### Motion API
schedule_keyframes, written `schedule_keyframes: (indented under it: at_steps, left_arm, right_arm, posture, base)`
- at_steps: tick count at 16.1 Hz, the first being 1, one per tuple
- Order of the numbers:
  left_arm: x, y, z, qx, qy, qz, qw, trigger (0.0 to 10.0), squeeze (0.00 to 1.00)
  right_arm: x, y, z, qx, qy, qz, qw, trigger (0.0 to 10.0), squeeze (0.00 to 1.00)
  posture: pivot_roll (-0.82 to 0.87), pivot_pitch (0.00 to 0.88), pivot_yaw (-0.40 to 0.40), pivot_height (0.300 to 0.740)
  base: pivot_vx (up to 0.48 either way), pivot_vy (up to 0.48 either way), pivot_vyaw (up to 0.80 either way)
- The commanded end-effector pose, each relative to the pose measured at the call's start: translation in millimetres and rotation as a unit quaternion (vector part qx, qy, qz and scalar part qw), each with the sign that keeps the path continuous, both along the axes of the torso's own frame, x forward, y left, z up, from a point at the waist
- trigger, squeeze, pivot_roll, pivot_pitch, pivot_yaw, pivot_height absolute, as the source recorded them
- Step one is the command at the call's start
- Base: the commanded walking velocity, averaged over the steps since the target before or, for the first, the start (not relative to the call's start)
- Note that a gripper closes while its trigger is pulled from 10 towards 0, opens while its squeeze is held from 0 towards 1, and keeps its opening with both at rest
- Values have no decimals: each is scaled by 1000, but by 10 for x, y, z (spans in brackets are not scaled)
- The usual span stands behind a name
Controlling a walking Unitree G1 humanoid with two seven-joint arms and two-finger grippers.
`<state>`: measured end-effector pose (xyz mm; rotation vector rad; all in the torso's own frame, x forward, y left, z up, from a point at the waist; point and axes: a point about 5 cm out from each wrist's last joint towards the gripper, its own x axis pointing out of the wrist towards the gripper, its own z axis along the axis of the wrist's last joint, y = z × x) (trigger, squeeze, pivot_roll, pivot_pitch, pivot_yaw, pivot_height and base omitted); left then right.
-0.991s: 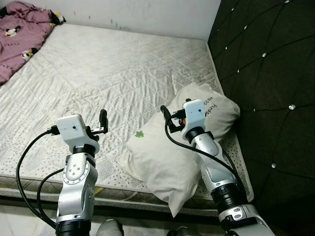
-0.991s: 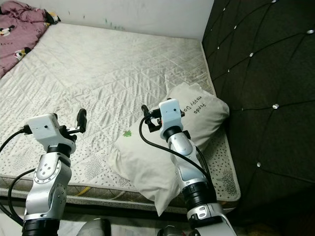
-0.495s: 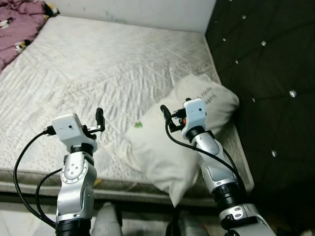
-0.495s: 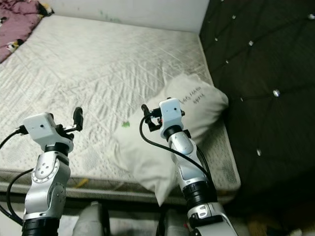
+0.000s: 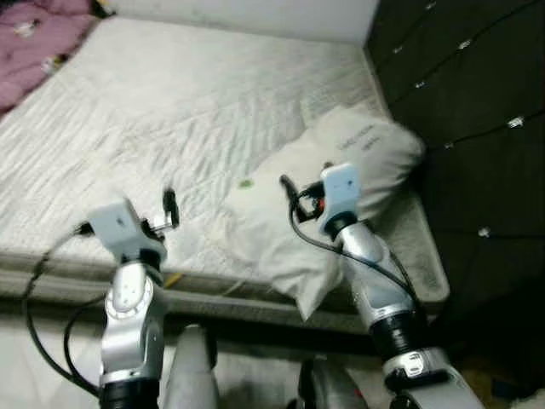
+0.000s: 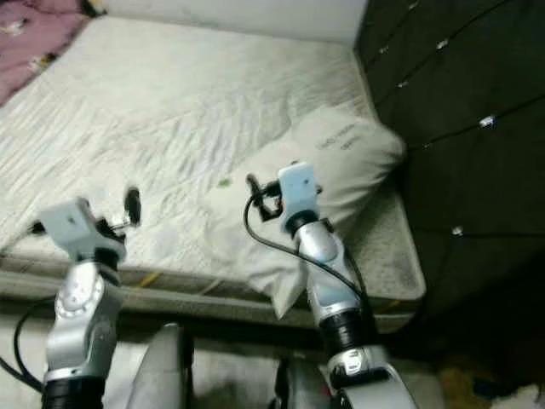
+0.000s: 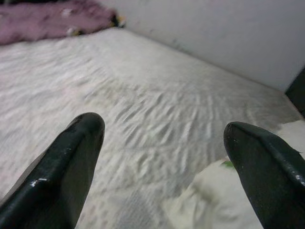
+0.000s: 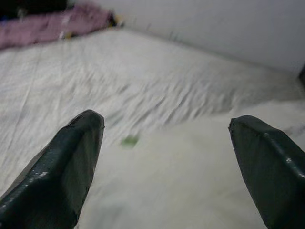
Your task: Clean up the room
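both claws, left claw [image 7: 162, 157] and right claw [image 8: 167, 157], spread apart, holding nothing; pillow [image 5: 324, 183] lies askew over bed [image 5: 170, 111] edge; tidying judged barely begun.

This is a bedroom in a home. A wide bed [image 5: 187, 119] takes up most of the head views, its quilted white mattress bare of sheets. A dark padded headboard [image 5: 460, 111] with button tufting stands along the robot's right side of the bed. A cream pillow [image 5: 332, 187] with small printed writing lies on the mattress against that headboard, one corner hanging over the near edge. A crumpled pink blanket [image 5: 34, 43] with small cartoon figures sits at the far left corner. A plain pale wall [image 7: 214, 33] runs behind the bed.
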<state>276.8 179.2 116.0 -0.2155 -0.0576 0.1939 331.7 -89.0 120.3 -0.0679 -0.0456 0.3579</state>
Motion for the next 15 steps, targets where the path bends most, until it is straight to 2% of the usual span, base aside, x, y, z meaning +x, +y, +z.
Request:
schedule_keyframes:
  at_steps: [1,6,14,15]
  left_arm:
    - [27,-8,46,3,-7,1,1000,10000,0]
    - [37,6,40,1,-6,6,1000,10000,0]
    - [46,31,44,-5,-10,20,1000,10000,0]
    - [46,36,46,-4,-11,22,1000,10000,0]
  right_arm:
    - [19,-4,18,-1,0,-1,1000,10000,0]
    - [28,2,9,-3,3,1,1000,10000,0]
    - [34,2,-4,-7,5,4,1000,10000,0]
    - [35,2,-6,-7,5,4,1000,10000,0]
  posture:
    - [50,108,-85,639]
    - [50,104,-87,639]
    - [51,97,-90,529]
    - [51,97,-90,529]
  base:
    - [0,0,0]
    - [0,0,0]
    - [0,0,0]
    - [0,0,0]
